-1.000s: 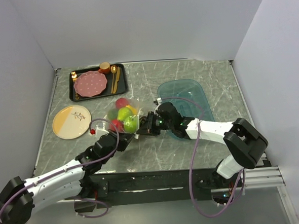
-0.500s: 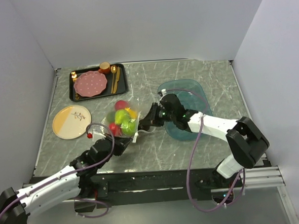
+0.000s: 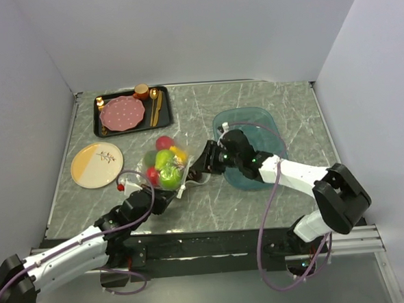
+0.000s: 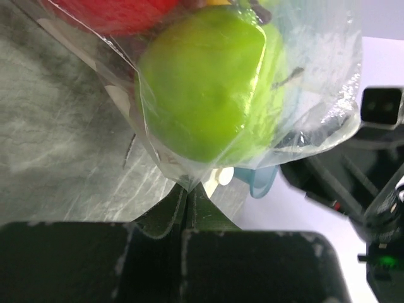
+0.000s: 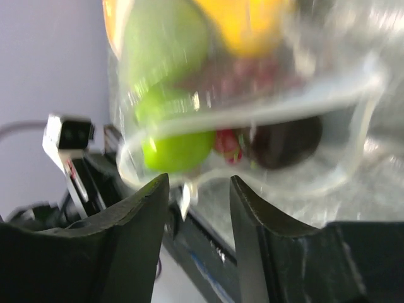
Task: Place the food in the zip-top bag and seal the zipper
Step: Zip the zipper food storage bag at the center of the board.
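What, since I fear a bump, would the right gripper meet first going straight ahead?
Probably the bag, lying right ahead of the right gripper and its open jaws, though the gap between them is unclear.

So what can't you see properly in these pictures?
- Zipper: right wrist view is blurred, so sealed or not is unclear.
- Fruit count in the bag: top view, pieces overlap.
- Gold items on the black tray: top view, too small.
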Action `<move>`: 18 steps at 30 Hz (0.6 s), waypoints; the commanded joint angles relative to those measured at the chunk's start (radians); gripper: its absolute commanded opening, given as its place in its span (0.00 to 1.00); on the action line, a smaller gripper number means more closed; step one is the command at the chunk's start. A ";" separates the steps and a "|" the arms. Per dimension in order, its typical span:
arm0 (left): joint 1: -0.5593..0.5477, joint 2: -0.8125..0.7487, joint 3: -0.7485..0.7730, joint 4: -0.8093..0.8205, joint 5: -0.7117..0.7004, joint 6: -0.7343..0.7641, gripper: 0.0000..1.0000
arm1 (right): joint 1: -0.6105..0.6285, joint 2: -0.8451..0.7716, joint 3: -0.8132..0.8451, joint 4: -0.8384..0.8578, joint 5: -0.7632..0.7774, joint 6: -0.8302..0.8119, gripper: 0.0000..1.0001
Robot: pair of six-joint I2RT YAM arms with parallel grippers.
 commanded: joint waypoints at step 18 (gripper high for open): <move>0.004 0.130 0.103 0.126 0.070 0.102 0.01 | 0.130 0.033 -0.109 0.246 0.031 0.171 0.47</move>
